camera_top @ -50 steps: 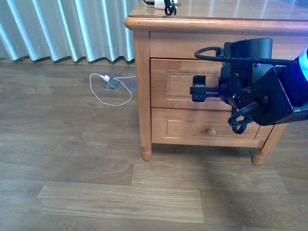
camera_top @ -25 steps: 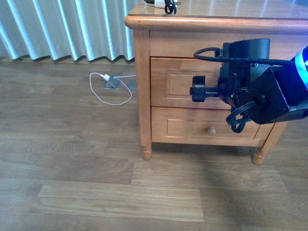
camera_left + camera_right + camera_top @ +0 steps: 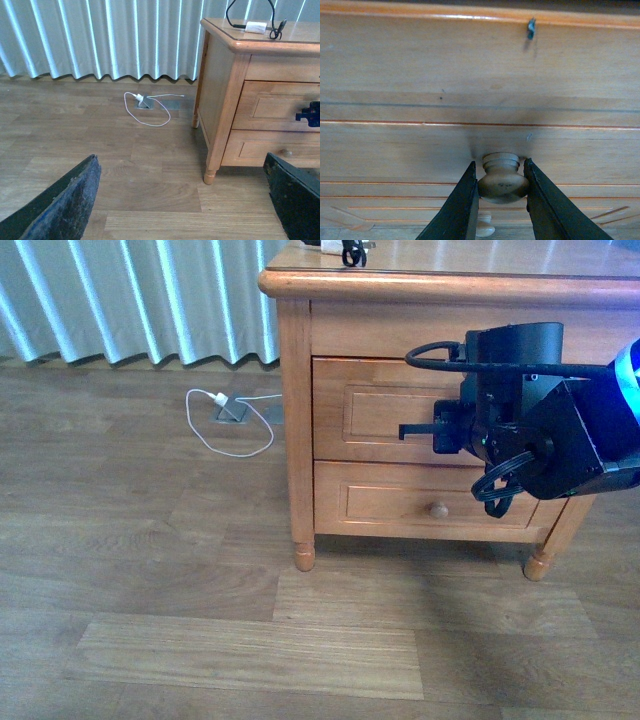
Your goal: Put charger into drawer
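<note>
**Right hand on the knob, charger up on top**

Front view first. My right hand [image 3: 418, 430] is up against the front of the upper drawer [image 3: 370, 412] of the nightstand [image 3: 295, 400]. The arm's black bulk covers the drawer's right half. From here the drawer looks shut. The charger [image 3: 328, 248] lies on the nightstand top, at the far left corner, with its black cable looped just beside it. Down on the floor [image 3: 200, 590] to the left lies a white plug [image 3: 222, 404] with a white cable, near the curtain [image 3: 130, 300].

Left wrist view: my left hand [image 3: 180, 160] is spread wide, holding nothing, out over the floor and well apart from the nightstand. The charger sits on top.

Right wrist view: both fingers [image 3: 462, 202] press the sides of the round knob [image 3: 503, 183], so the hand is pinching it against the drawer panel.
</note>
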Available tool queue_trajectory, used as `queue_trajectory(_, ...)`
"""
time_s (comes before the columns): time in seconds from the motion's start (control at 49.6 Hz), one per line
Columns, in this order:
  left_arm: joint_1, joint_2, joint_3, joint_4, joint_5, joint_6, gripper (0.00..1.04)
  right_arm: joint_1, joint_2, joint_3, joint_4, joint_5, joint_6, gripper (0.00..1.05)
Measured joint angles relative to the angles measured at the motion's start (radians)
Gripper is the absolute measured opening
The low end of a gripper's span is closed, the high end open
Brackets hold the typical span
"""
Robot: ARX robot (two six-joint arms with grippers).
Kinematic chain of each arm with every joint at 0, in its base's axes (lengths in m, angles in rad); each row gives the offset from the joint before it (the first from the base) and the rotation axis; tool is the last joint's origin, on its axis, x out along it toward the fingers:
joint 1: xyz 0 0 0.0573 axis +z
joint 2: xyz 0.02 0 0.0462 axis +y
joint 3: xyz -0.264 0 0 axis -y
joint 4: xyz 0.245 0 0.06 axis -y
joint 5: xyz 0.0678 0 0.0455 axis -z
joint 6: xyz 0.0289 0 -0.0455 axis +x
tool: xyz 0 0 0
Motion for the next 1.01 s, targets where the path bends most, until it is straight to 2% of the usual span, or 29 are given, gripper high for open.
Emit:
queue_trajectory(0.282, 0.0, 0.0, 0.0, 0.0, 0.0, 0.0, 0.99, -0.002, -0.048, -0.106, 0.05, -0.037, 0.009, 0.22)
queue_trajectory(0.786, 0.0, 0.0, 0.0, 0.0, 0.0, 0.0, 0.99, 0.013, -0.336, -0.591, 0.109, -0.105, 0.088, 0.22)
queue_trajectory(0.826, 0.0, 0.0, 0.0, 0.0, 0.0, 0.0, 0.99, 0.013, -0.364, -0.644, 0.122, -0.115, 0.091, 0.31)
queue_trajectory(0.927, 0.0, 0.0, 0.0, 0.0, 0.0, 0.0, 0.99, 0.013, -0.388, -0.729, 0.121, -0.127, 0.106, 0.4)
queue_trajectory(1.008, 0.0, 0.0, 0.0, 0.0, 0.0, 0.0, 0.99, 0.013, -0.397, -0.793, 0.137, -0.143, 0.107, 0.53)
